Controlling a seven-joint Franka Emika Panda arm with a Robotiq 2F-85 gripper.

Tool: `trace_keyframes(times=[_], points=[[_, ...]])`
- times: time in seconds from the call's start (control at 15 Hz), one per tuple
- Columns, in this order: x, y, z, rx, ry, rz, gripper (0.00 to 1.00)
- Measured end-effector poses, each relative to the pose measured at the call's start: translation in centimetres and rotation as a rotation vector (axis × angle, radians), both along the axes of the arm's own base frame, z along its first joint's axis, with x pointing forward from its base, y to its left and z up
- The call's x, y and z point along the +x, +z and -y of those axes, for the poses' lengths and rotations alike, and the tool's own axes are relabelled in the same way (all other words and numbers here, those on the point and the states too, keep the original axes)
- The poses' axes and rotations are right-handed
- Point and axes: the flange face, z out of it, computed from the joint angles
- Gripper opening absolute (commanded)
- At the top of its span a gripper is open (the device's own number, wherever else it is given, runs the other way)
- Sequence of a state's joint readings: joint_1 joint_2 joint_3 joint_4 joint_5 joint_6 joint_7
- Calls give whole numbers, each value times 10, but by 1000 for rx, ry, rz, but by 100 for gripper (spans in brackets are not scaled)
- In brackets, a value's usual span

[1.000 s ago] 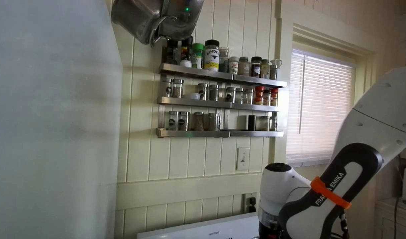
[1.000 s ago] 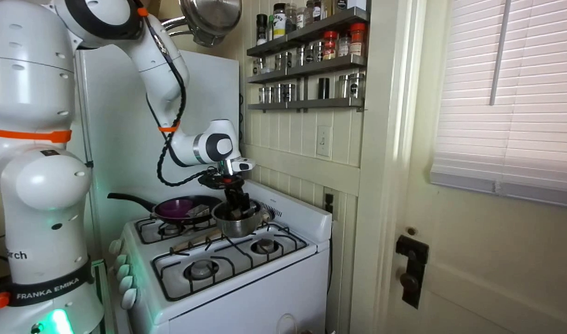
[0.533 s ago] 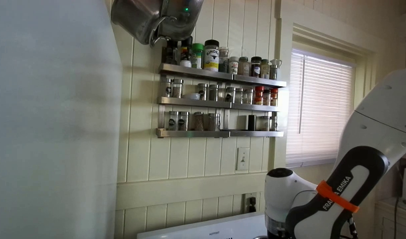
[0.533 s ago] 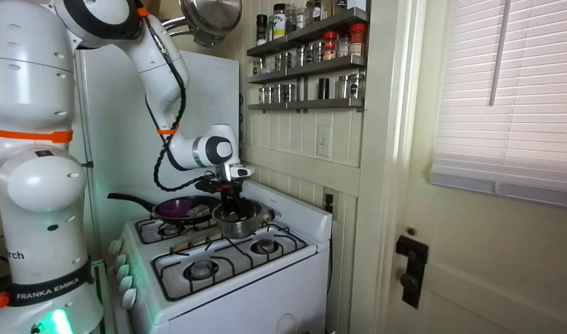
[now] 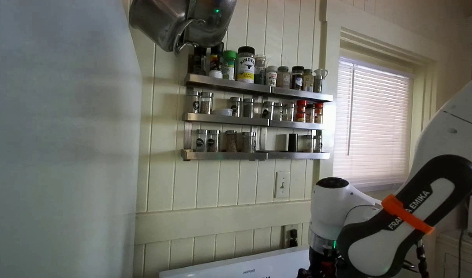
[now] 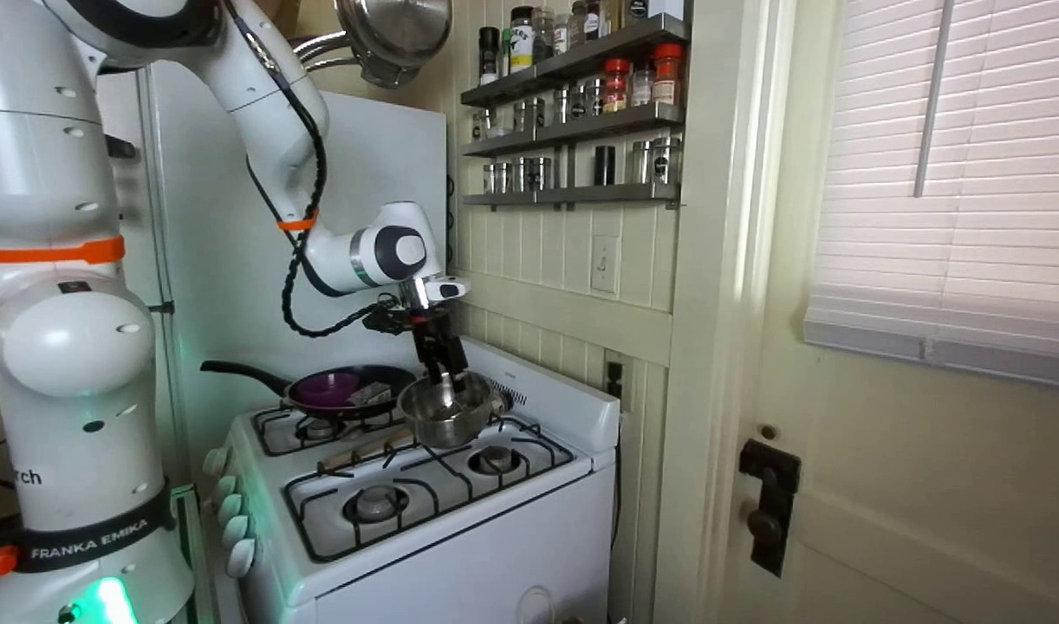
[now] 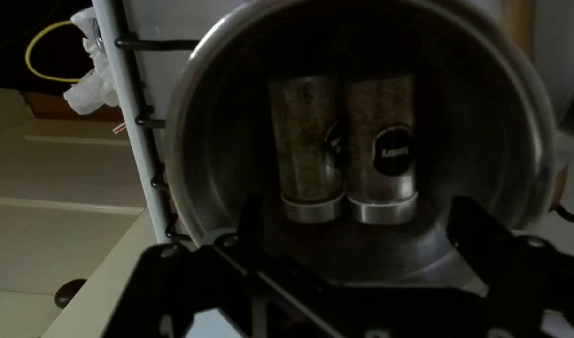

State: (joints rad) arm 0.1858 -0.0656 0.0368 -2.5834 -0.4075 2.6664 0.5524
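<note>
In the wrist view my gripper [image 7: 355,209] stands open, its dark fingertips wide apart, with nothing held between them. Beyond the fingertips, two glass spice jars lie side by side on the floor of a steel pot [image 7: 465,155]. Brownish contents fill the left jar [image 7: 306,141], and the right jar [image 7: 381,108] has a round black label. Both metal lids point toward the gripper. An exterior view has the gripper [image 6: 447,379] tilted over the pot [image 6: 443,426], its tips near the rim level; the jars cannot be made out there.
The pot sits on a white gas stove [image 6: 460,537]. Beside it a black frying pan [image 6: 395,377] holds a purple bowl [image 6: 326,390]. Spice shelves [image 6: 573,130] line the wall behind. Pots hang overhead [image 5: 162,23]. The stove's back panel [image 6: 547,390] rises close to the gripper.
After dipping slightly, my gripper has risen out of the pot and tilted, and its jaws have spread wider. The arm has drawn back a little. The pot has stayed nearly in place.
</note>
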Motion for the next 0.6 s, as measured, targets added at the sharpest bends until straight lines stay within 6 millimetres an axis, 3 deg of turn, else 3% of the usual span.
trace_keyframes(times=[0.6], points=[[-10,49,1,68,16,184,100]])
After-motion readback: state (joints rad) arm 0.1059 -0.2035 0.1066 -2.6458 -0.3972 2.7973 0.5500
